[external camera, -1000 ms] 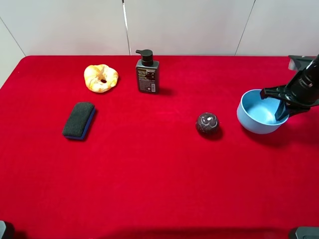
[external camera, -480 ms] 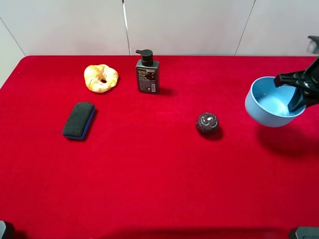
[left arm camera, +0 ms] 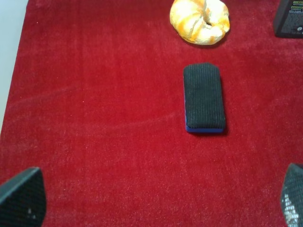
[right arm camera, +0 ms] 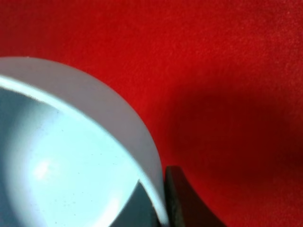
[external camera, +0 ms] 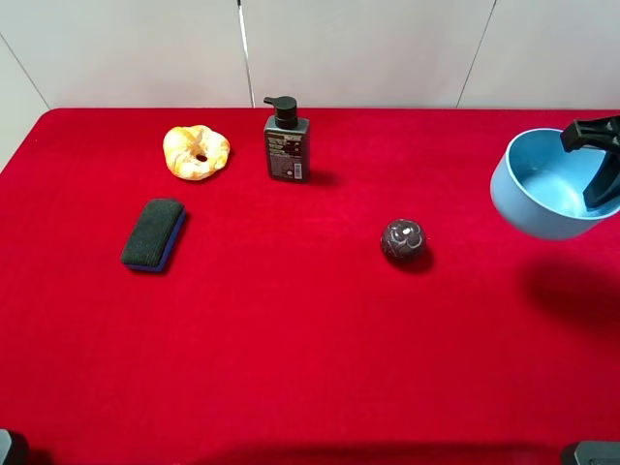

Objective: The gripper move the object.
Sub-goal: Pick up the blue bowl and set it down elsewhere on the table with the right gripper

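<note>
Both right jaws pinch the thin rim of the blue bowl (external camera: pixel 538 205), one inside, one outside, holding it up above the table (external camera: pixel 291 368). We think it is light, stiff and slippery. Our left jaws are apart.

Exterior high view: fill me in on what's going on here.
The right pincer grips the light blue bowl by its rim and holds it tilted in the air above the red table. The left pincer is open and empty, facing the dark sponge. The maroon ball, pump bottle and yellow pastry sit on the table, apart from both.
</note>
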### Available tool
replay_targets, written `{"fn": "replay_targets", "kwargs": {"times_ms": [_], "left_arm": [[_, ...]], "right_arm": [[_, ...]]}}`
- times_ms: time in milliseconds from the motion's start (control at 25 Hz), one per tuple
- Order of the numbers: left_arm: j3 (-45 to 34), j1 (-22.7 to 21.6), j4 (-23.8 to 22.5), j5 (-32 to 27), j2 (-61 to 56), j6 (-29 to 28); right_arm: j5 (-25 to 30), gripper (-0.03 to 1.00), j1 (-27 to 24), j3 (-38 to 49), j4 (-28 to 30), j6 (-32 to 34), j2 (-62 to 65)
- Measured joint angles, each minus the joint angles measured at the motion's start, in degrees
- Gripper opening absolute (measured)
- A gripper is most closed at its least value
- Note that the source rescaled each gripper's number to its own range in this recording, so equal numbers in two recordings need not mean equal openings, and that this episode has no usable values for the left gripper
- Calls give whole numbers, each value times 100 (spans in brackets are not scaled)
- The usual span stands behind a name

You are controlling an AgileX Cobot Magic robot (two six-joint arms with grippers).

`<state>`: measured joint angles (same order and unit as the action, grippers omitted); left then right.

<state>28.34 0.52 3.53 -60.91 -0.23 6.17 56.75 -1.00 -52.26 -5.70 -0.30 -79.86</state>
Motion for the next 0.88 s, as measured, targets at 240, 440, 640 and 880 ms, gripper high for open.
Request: {"fn": "replay_targets", "kwargs": {"times_ms": [240,440,640,880], "left_arm": [[0,0,0,0,0,0],[0,0,0,0,0,0],[0,0,0,0,0,0],[0,0,0,0,0,0]], "right_arm": [[207,0,909,0,0,30,46],[257,0,1714,0,-10,294,47],[262,0,2507,0,-56,553,47],[213,0,3063,0,-285,658,47]]}}
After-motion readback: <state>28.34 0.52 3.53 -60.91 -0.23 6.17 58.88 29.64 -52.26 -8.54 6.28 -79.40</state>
